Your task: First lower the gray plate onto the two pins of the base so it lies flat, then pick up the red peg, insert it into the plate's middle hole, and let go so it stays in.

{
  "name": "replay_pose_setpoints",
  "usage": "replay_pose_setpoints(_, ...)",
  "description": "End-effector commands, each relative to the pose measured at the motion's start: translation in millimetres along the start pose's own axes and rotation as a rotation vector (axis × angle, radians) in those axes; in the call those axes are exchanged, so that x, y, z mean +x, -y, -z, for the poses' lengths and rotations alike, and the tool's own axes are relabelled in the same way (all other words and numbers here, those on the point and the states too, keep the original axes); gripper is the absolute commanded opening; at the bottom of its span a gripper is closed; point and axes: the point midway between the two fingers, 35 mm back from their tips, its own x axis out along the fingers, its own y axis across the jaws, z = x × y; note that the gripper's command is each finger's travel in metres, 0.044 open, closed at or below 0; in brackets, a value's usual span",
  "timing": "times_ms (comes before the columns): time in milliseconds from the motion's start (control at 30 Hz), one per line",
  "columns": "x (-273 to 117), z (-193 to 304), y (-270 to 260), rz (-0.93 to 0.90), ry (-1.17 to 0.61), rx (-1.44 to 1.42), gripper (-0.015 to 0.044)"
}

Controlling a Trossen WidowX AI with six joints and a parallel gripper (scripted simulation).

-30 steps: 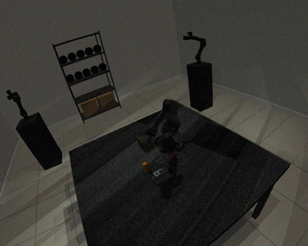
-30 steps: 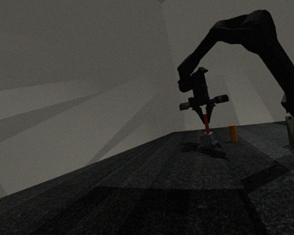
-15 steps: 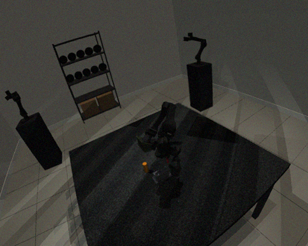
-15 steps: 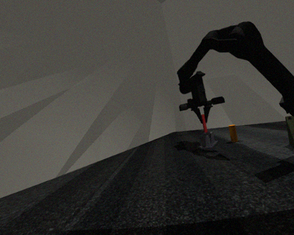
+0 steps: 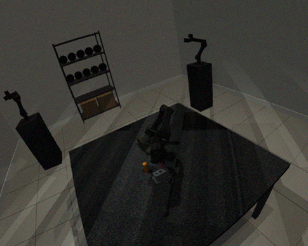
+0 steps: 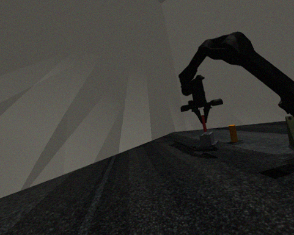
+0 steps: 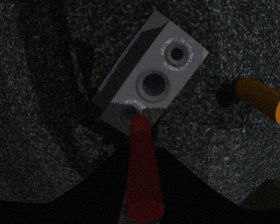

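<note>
One red peg [image 5: 162, 165] [image 6: 204, 124] [image 7: 144, 170] is pinched in the claw [image 5: 162, 162] [image 6: 204, 121], its lower end at the gray plate [image 5: 160, 173] [image 6: 207, 133] [image 7: 176, 72]; an orange cylinder [image 5: 145, 167] [image 6: 232, 133] [image 7: 257, 95] stands near the plate on the dark surface [image 5: 117, 196] [image 6: 160, 196] [image 7: 45, 150].

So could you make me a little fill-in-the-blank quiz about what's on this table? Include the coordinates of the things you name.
The end effector [image 5: 162, 165] [image 6: 204, 121] [image 7: 141, 153] grips a peg coloured ____.
The cylinder [image 5: 145, 167] [image 6: 233, 133] [image 7: 257, 94] standing apart from the plate is coloured ____.
The middle one of the plate's [image 5: 161, 176] [image 6: 207, 139] [image 7: 187, 75] three round features is a ____.
The plate's own colour is ____.

Missing words: red; orange; hole; gray
</note>
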Motion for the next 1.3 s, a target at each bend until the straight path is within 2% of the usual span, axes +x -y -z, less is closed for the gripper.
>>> replay_pose_setpoints(0,-1.4,-12.3,2.8,-0.002,0.011,-0.008,0.0)
replay_pose_setpoints(200,0.6,-25.7,7.0,-0.003,0.01,-0.009,0.0)
replay_pose_setpoints(1267,1.0,-25.7,7.1,-0.004,0.007,-0.006,0.0)
